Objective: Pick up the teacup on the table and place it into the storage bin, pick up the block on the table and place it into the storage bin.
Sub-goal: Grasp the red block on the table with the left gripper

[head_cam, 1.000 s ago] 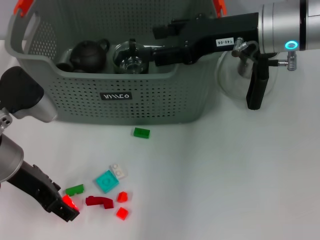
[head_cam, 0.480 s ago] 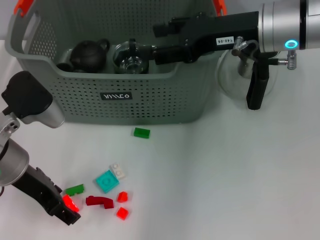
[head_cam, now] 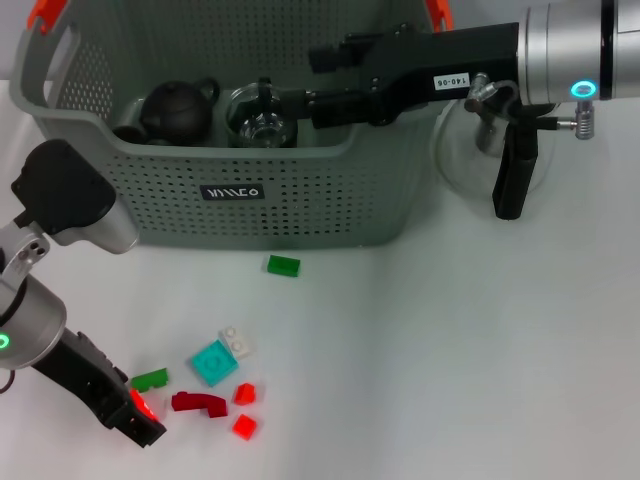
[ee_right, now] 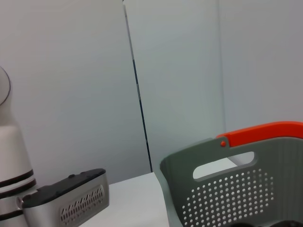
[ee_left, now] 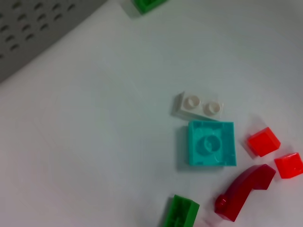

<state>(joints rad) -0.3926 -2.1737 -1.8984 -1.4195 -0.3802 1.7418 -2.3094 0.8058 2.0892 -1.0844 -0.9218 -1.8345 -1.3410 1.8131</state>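
Grey perforated plastic forms the storage bin (head_cam: 250, 190), which is standing at the back of the white table (head_cam: 450, 350) with orange-red handle tips and a small black label on its front wall. The right gripper (head_cam: 325, 85) is reaching level over the bin's interior from the right; its fingers are apart. The left gripper (head_cam: 135, 420) is angling down at the table's near left, its tip at a glowing red block (head_cam: 140, 405); its finger state cannot be told. Inside the bin, one dark teapot (head_cam: 180, 110) and one clear glass teacup (head_cam: 262, 120) are sitting side by side. On the table, blocks are lying loose: two green (head_cam: 283, 265) (head_cam: 150, 379), one teal square (head_cam: 213, 362) touching one white (head_cam: 237, 342), one dark red curved piece (head_cam: 198, 403), and two small red ones (head_cam: 245, 393) (head_cam: 244, 427). One glass pitcher (head_cam: 480, 150) with a black handle is standing right of the bin.
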